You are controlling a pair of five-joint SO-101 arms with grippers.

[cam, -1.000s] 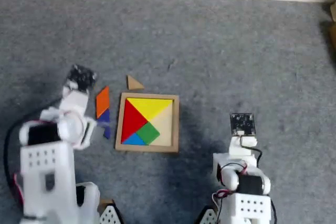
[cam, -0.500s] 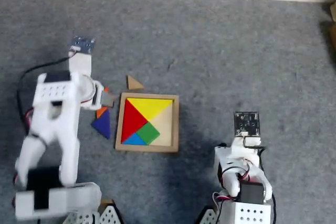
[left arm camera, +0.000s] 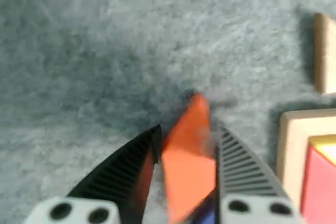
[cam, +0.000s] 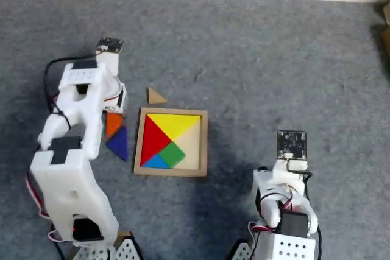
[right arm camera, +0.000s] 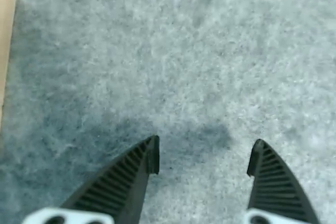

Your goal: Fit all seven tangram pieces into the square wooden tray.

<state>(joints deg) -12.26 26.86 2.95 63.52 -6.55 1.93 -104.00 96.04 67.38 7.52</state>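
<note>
Left wrist view | left claw (left arm camera: 189,132) pinches orange piece (left arm camera: 188,169) | tray (left arm camera: 290,132) near | right claw (right arm camera: 205,144) spread

Soft even light, perhaps motion-blurred.

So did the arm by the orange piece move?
Yes. The left gripper reached out along the wooden tray toward its far corner and grips the orange piece.

Grey carpet (cam: 274,59) bears the wooden tray (cam: 205,144), a tan triangle (cam: 156,96), a blue triangle (cam: 119,143).
</note>
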